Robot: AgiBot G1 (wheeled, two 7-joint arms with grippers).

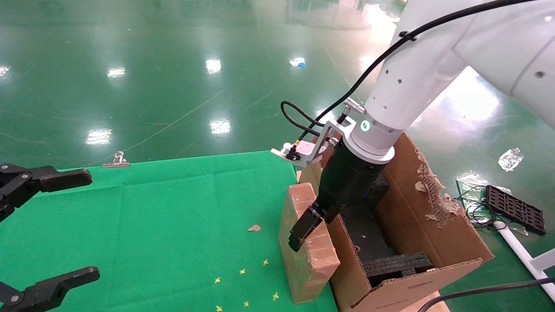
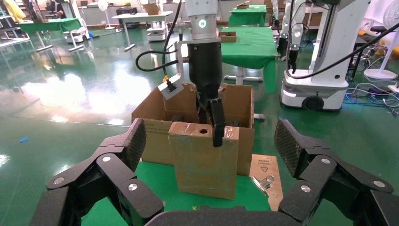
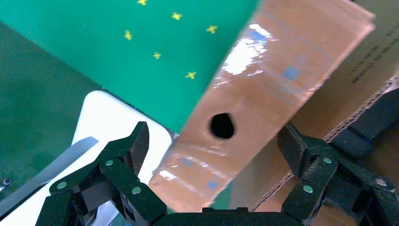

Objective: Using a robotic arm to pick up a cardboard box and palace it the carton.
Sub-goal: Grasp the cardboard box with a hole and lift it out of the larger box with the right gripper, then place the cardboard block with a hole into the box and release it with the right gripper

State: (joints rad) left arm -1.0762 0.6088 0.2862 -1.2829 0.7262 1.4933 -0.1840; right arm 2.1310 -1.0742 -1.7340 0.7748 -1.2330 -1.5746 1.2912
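The robotic arm's right gripper (image 1: 308,226) sits over the top narrow face of the cardboard box (image 1: 305,242), fingers spread wide either side, not clamped. Box stands upright on the green table (image 1: 151,216) edge, touching the carton (image 1: 416,242) wall. Left gripper (image 1: 41,229) parked open at table's left.

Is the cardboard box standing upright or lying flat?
Upright: the cardboard box stands on a narrow face on the green cloth, outside the carton.
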